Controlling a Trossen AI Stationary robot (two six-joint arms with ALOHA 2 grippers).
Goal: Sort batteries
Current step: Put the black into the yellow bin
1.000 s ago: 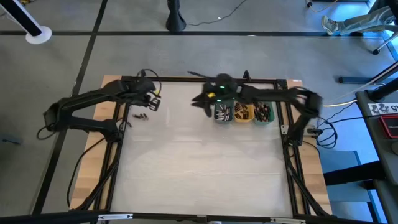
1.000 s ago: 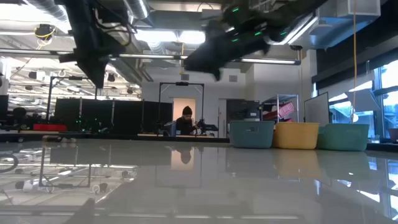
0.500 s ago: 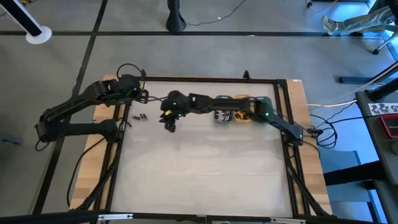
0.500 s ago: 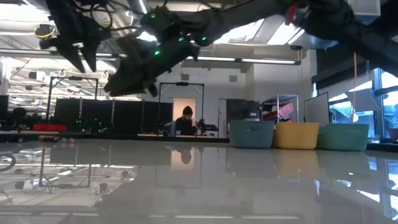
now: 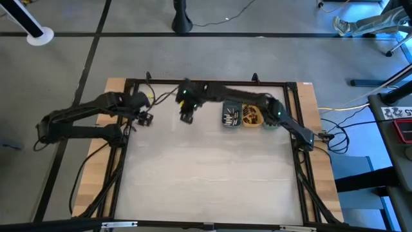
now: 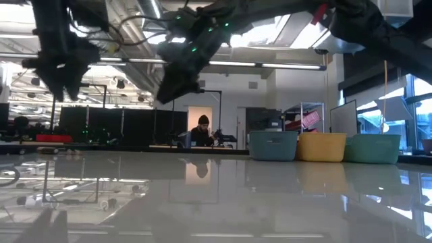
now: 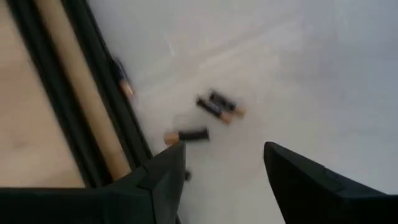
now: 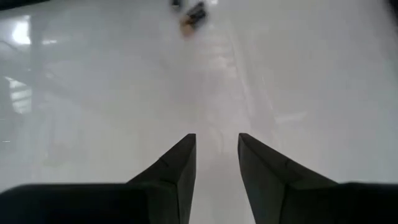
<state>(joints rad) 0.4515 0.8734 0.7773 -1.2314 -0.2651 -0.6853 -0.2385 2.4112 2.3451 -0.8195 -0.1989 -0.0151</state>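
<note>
Just batteries [image 7: 214, 109] beyond left hand [image 7: 221, 171]

Premises: an open-plan robotics lab or industrial workshop. The low view shows an exposed ceiling with ducting [image 6: 40, 34] and strip lights [image 6: 270, 65], dark partition panels [image 6: 115, 125], and a person [image 6: 202, 131] seated at a bench far behind. The high view shows a grey concrete floor [image 5: 64, 58] with cables [image 5: 225, 16], and a framed white test table [image 5: 206, 167] carrying two mounted arms.
</note>
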